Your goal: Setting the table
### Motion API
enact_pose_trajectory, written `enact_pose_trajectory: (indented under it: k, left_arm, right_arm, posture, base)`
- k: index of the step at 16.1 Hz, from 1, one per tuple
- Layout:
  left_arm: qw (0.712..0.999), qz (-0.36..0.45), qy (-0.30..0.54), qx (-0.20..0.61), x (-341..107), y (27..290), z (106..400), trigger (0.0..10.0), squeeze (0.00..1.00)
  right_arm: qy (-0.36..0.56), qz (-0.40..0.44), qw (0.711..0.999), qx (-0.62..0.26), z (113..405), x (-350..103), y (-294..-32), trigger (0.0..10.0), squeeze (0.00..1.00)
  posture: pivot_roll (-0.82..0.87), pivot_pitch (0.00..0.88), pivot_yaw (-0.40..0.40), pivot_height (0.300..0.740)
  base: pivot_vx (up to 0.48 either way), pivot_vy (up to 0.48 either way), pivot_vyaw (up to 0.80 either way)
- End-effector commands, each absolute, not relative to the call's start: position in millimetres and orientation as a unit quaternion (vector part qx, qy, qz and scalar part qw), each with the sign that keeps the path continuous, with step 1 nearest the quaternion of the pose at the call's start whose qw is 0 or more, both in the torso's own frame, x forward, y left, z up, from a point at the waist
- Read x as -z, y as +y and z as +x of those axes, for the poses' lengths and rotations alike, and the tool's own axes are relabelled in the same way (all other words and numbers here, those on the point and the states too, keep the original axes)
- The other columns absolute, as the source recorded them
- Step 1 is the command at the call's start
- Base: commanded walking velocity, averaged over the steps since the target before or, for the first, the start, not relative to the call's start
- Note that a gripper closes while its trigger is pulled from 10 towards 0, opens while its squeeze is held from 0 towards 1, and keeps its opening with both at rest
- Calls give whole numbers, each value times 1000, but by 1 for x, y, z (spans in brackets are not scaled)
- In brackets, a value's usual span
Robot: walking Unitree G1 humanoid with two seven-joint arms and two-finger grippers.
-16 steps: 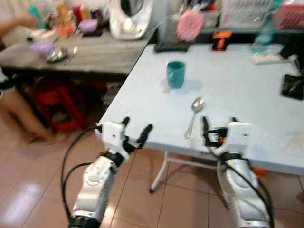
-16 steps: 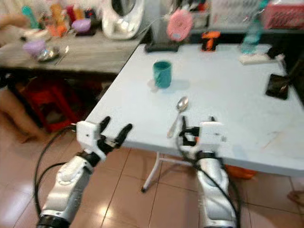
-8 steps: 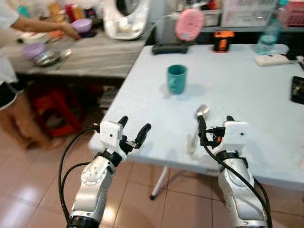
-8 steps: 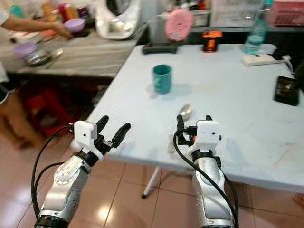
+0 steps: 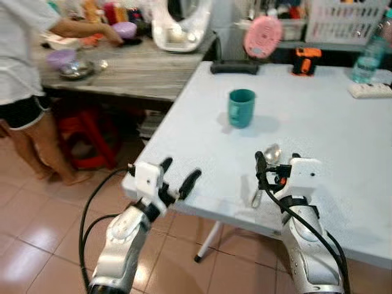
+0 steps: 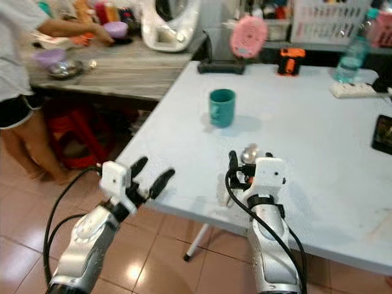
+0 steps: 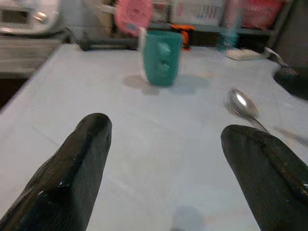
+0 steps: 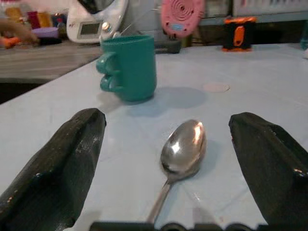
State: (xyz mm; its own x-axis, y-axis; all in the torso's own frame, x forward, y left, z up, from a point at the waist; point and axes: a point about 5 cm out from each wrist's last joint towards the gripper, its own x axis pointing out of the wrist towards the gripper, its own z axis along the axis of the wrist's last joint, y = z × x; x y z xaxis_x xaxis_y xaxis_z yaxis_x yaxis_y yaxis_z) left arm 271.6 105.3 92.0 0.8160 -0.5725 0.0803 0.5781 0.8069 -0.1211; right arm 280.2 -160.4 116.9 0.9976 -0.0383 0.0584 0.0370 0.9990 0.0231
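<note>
Spoon [image 8: 182, 147] on the white table [image 5: 331, 116], bowl toward the green mug [image 5: 241, 108].
The right gripper [image 8: 168, 163] is spread wide astride the spoon; its arm hides part of the handle. The left gripper [image 5: 176, 176], also spread, hovers at the table's near edge. No writing is readable.

The right gripper [image 5: 277, 166] is covering the middle of the spoon [image 8: 183, 147], leaving its bowl and handle tip showing in the head views. At ten o'clock, the frame edge is cropping the person [image 5: 24, 55] at the shoulders. Far-edge clutter on the surface [image 5: 331, 122] is blurring slightly but still recognisable.
</note>
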Motion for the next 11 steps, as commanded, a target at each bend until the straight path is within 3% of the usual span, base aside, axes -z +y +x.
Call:
enact_pose_trajectory:
  k: [1,4,7,11]
  left_arm:
    - [942,-64,-11,329,-89,102,268,10000,0]
    - [916,-28,-2,399,-85,102,255,10000,0]
    - [915,-17,-1,404,-85,103,255,10000,0]
    - [901,-22,-1,434,-84,96,254,10000,0]
  right_arm:
    - [-15,10,999,27,282,-113,-162,10000,0]
    - [18,40,998,34,291,-110,-154,10000,0]
    - [51,92,994,38,301,-113,-145,10000,0]
    - [98,97,990,33,307,-113,-133,10000,0]
  posture:
    - [-122,32,94,740]
    - [-122,39,90,740]
    - [-123,41,89,740]
    - [-126,36,81,740]
  base:
    - [0,0,0]
    - [0,0,0]
    - [0,0,0]
    - [0,0,0]
